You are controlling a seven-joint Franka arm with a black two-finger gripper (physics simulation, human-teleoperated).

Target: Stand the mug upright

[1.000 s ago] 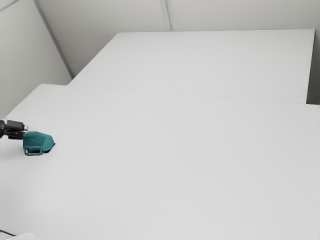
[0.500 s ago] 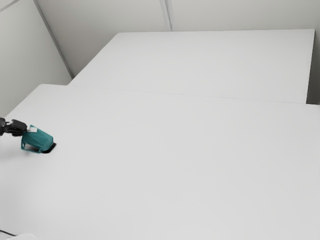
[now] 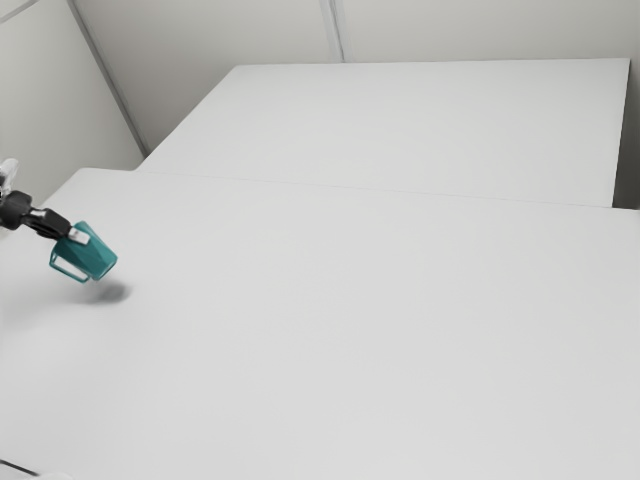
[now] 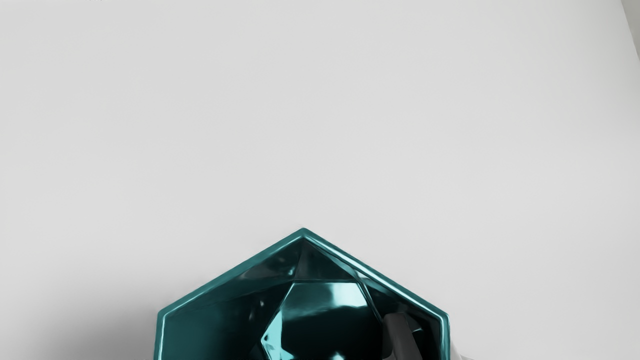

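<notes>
The teal mug [image 3: 92, 256] hangs tilted above the table [image 3: 340, 330] at the exterior view's left, its shadow apart beneath it and its handle on the lower left side. My gripper [image 3: 76, 236] is shut on the wall at the mug's rim. In the wrist view, the six-sided mouth of the mug [image 4: 230, 272] faces the camera. One finger of the gripper [image 4: 437, 342] is inside the mug, against its side wall; the other is mostly hidden outside that wall.
A second white surface [image 3: 400, 125] adjoins the table's far side, with pale walls [image 3: 200, 35] behind. A dark cable [image 3: 18, 467] lies at the exterior view's lower left corner.
The mug has risen off the table in my gripper and turned from lying on its side to a steeper tilt. My hand has gone up and now points more downward.
</notes>
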